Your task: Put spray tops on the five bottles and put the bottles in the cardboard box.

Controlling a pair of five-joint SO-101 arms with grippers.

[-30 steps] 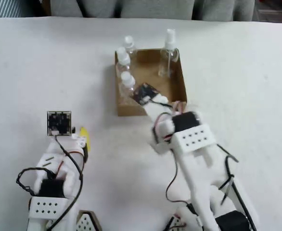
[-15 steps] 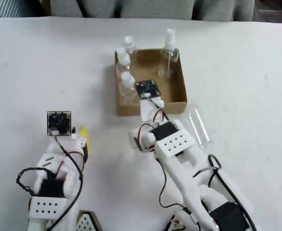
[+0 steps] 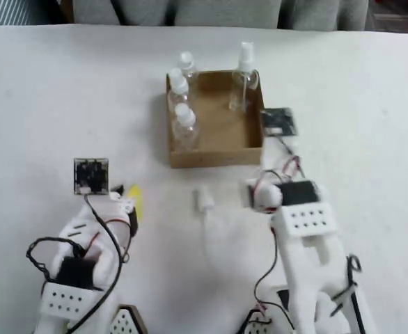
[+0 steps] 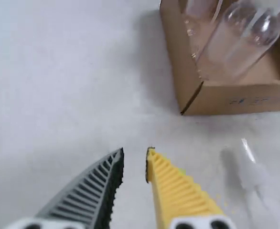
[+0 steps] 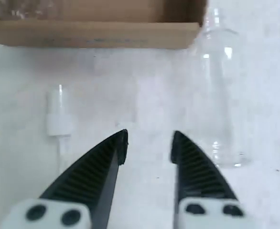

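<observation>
The cardboard box [image 3: 218, 154] holds three capped bottles [image 3: 184, 122] along one side and another capped bottle [image 3: 243, 78] at its far corner. A loose white spray top [image 3: 204, 198] with its thin tube lies on the table in front of the box, also spray top [image 5: 59, 119]. A clear bare bottle [image 5: 220, 95] lies on its side by the box's front corner. My right gripper [image 5: 149, 142] hovers open between the top and this bottle, holding nothing. My left gripper [image 4: 135, 157] sits low over bare table, slightly open and holding nothing, a short way from the box [image 4: 226, 98].
The right arm [image 3: 298, 216] stands in front of the box's right corner, the left arm [image 3: 85, 243] at the near left. The white table [image 3: 65, 90] stretches wide to the left and behind the box.
The right arm has swung from the box's front left over to the right, uncovering the spray top on the table. The left arm shifted slightly.
</observation>
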